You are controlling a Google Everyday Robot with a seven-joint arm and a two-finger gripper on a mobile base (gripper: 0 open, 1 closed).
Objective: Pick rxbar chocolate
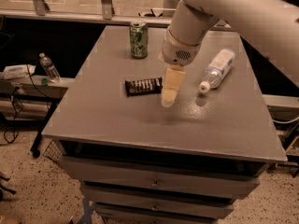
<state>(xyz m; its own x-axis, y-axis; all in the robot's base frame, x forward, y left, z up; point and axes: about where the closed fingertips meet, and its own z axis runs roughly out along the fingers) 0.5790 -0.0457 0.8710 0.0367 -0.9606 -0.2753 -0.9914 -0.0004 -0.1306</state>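
Observation:
The rxbar chocolate is a flat black bar with white lettering. It lies on the grey table top left of centre. My gripper hangs from the white arm and points down at the table, just right of the bar's right end and partly in front of it. It holds nothing that I can see.
A green soda can stands at the back left of the table. A clear plastic water bottle lies on its side to the right of the gripper. Drawers are below the table top. A second bottle stands on a low shelf at the left.

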